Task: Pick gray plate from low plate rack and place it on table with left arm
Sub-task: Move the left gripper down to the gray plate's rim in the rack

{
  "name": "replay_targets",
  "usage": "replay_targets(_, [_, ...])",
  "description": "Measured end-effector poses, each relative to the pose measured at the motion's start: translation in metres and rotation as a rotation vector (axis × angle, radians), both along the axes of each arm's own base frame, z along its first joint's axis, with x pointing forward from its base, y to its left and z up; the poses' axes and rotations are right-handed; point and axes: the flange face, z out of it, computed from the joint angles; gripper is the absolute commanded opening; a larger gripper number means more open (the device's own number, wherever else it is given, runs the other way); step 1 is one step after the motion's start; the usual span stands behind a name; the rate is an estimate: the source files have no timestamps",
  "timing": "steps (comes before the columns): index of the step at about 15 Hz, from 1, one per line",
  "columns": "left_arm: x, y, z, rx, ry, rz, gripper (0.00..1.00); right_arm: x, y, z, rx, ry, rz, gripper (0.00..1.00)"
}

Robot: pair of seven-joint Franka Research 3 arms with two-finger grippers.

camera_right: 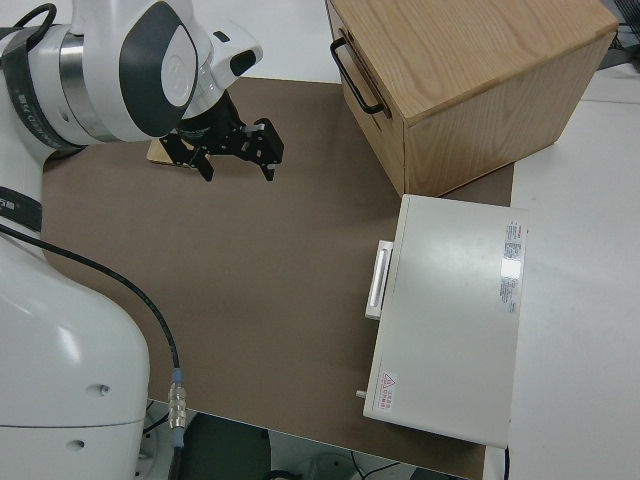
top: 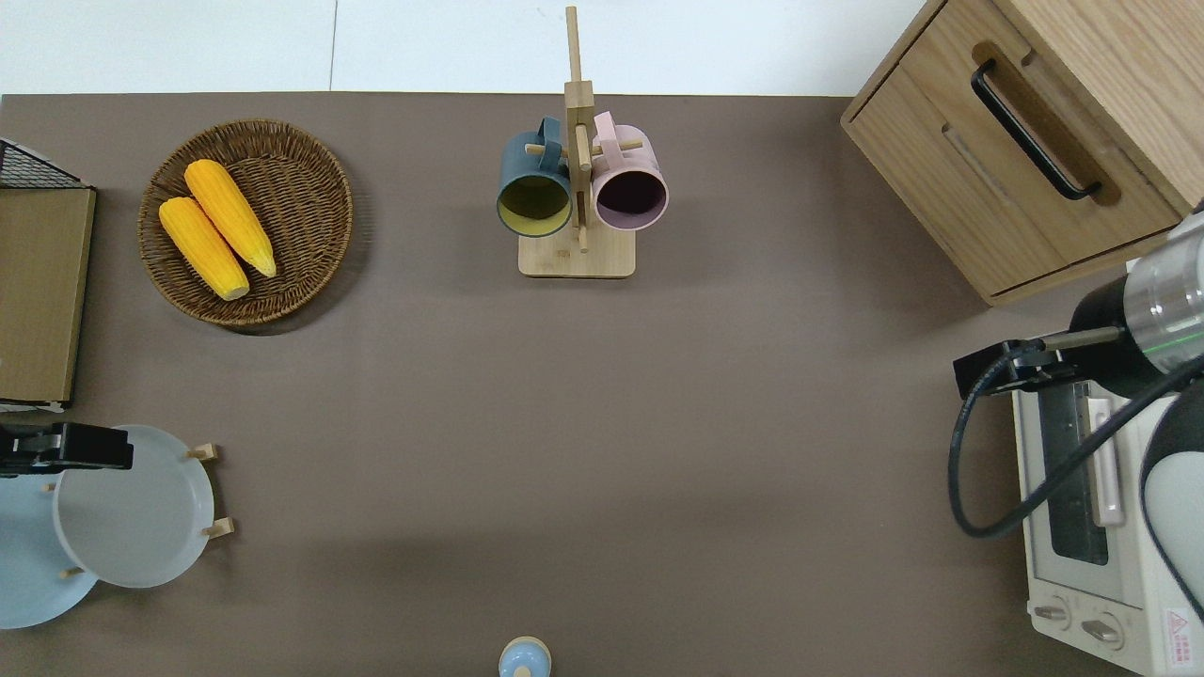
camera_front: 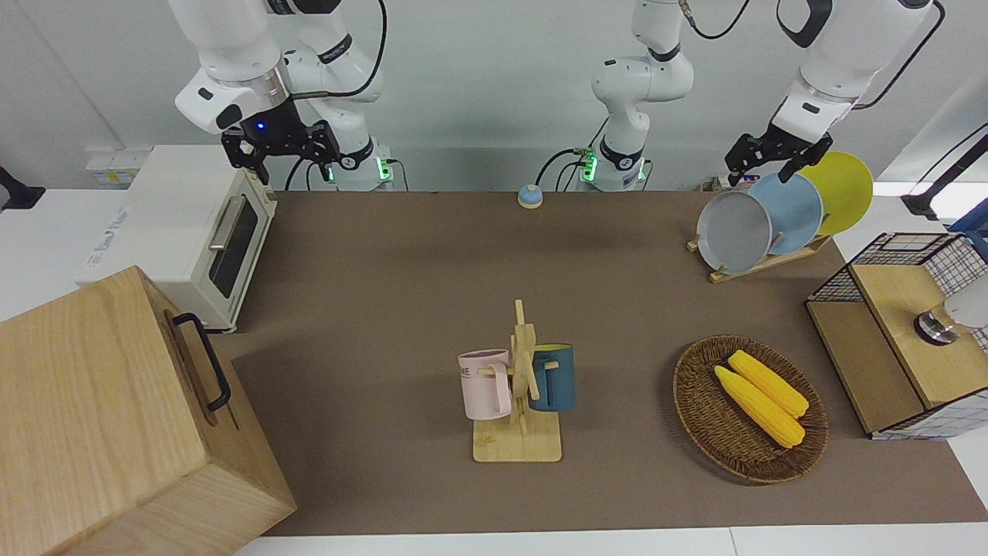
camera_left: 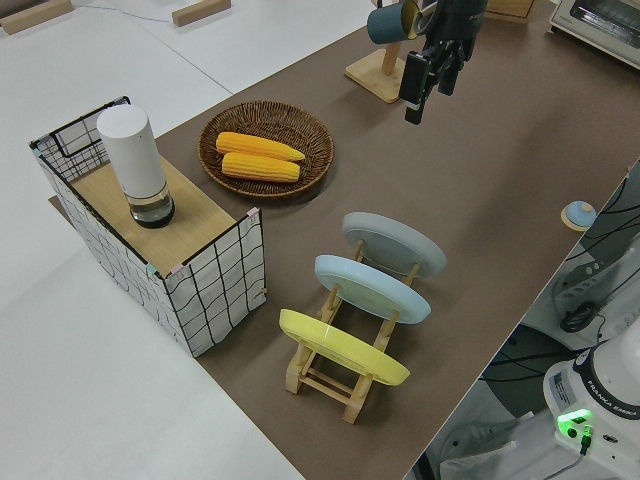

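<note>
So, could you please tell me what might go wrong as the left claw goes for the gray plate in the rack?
1. The gray plate overlaps the light blue plate in the low plate rack, so the left claw might bump or grab the blue one.
2. The rack is small and light-looking; lifting at an angle could drag or tip it, disturbing the yellow plate.

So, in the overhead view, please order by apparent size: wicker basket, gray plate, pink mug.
1. wicker basket
2. gray plate, partly covered by the left tool
3. pink mug, which hangs closer to the camera, yet looks smallest
</note>
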Motion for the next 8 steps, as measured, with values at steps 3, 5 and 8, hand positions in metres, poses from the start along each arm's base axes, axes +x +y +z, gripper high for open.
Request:
replay_targets(3, [-0.009, 0.000, -0.010, 0.001, -0.020, -0.004, 0.99, 0.000, 0.000, 0.000, 0.000, 0.000, 0.000, 0.983])
replay_targets(5, [-0.016, 0.003, -0.014, 0.018, -0.035, -0.004, 0.99, 0.000, 0.000, 0.000, 0.000, 0.000, 0.000, 0.983])
replay_targets(8, [-0.022, 0.017, -0.020, 0.051, -0.049, 0.010, 0.99, 0.000, 0.000, 0.000, 0.000, 0.000, 0.000, 0.983])
